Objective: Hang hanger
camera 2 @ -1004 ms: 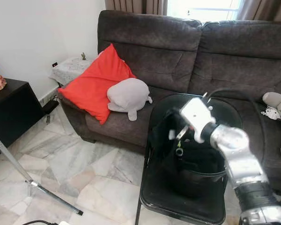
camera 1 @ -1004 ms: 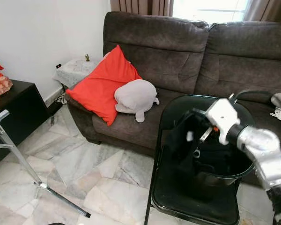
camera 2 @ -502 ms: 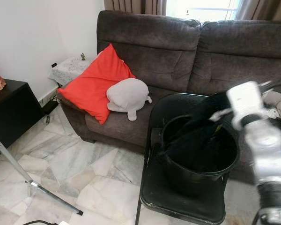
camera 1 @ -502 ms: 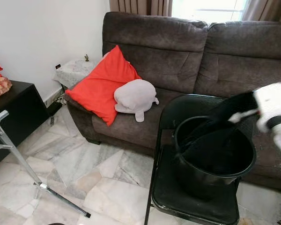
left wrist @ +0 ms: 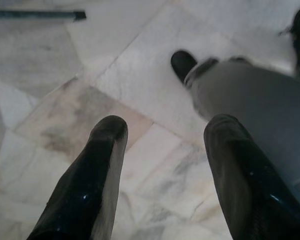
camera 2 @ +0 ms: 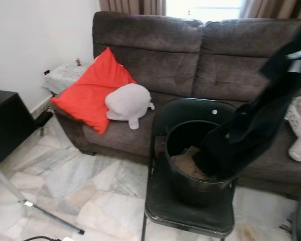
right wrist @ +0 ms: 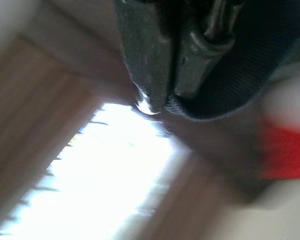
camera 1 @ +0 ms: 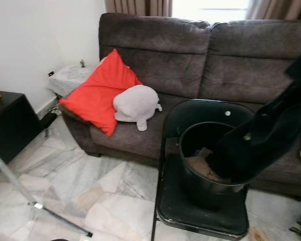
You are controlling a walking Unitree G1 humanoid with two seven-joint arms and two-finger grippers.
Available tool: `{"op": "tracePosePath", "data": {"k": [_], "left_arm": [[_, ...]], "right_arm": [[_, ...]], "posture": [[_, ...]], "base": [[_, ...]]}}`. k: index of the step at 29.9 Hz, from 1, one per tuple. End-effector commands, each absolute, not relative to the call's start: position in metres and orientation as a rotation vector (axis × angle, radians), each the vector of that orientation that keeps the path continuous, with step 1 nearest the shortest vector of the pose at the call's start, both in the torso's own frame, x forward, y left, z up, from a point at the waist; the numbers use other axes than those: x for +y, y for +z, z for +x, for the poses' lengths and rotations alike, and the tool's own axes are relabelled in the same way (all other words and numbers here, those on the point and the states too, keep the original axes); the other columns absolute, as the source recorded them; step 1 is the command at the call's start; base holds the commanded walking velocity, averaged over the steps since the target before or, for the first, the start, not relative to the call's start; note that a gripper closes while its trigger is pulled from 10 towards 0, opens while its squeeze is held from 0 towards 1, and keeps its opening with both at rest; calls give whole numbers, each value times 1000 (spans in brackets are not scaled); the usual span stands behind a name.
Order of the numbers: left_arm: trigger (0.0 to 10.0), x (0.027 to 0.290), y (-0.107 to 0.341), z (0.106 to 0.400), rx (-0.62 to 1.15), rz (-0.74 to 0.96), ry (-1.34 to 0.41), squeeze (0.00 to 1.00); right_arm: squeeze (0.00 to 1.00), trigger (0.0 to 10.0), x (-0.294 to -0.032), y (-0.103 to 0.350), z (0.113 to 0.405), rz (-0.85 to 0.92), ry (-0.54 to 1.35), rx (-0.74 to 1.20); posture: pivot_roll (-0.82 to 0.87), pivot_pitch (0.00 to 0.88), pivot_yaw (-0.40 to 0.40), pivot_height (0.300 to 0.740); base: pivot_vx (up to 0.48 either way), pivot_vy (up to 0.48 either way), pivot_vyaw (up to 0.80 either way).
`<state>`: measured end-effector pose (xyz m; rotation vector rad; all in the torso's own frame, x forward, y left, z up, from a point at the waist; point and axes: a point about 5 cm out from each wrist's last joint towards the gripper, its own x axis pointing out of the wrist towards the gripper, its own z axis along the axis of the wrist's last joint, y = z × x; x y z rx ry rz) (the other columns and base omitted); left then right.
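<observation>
1. My left gripper [left wrist: 162, 145] hangs low over the marble floor [left wrist: 50, 100], its two black fingers [left wrist: 97, 170] set well apart with nothing between them.
2. In the left wrist view a grey leg-like part [left wrist: 250, 115] with a dark foot shows beside the fingers; a dark rod tip [left wrist: 37, 15] lies on the floor further off.
3. My right gripper [right wrist: 162, 107] shows in its wrist view with fingers pressed together, clamped on a metal hook-like part and a dark fabric strap [right wrist: 240, 75]. I cannot tell from this blurred view whether that metal part is the hanger.
4. A black garment [camera 1: 263, 138] hangs slanting from the upper right of the head view, its lower end dipping into the black bucket [camera 1: 205, 173].
5. The bucket stands on the seat of a black folding chair [camera 1: 200, 221]; brownish cloth [camera 1: 203, 163] lies inside the bucket beside the garment.
6. A metal stand leg [camera 1: 20, 188] slants across the floor at my left.
7. A black cabinet [camera 1: 5, 125] sits against the left wall.
8. Behind the chair is the dark brown sofa [camera 1: 190, 65], carrying a red cushion [camera 1: 98, 93] with a grey plush toy [camera 1: 135, 103] touching it.
9. A small side table with a white cloth [camera 1: 70, 78] stands beside the sofa arm.
</observation>
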<state>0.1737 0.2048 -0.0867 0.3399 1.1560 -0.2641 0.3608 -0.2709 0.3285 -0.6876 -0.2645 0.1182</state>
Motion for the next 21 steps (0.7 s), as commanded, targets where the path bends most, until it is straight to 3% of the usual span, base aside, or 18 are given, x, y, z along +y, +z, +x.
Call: {"op": "tracePosePath", "data": {"k": [1,2,5,8,17,21], "left_arm": [[10000,210,-88,169,1174,345,-251,0],[10000,210,-88,169,1174,345,-251,0],[10000,209,-88,168,1173,337,-242,0],[10000,209,-88,168,1173,336,-239,0],[10000,210,-89,168,1177,341,-245,0],[10000,210,-88,168,1175,346,-249,0]], "right_arm": [[0,0,-237,298,363,-728,378,-202],[0,0,-237,298,363,-728,378,-202],[0,0,-205,221,352,-732,661,-22],[0,0,-201,200,345,-712,726,26],[0,0,-191,201,330,-674,833,-15],[0,0,-199,203,335,-733,748,-29]], "posture": [[-76,17,60,740],[-76,17,60,740],[-58,13,56,740],[-56,12,54,740],[-67,3,60,740],[-68,0,63,740]], "base": [[0,0,0],[0,0,0],[0,0,0],[0,0,0],[0,0,0],[0,0,0]]}}
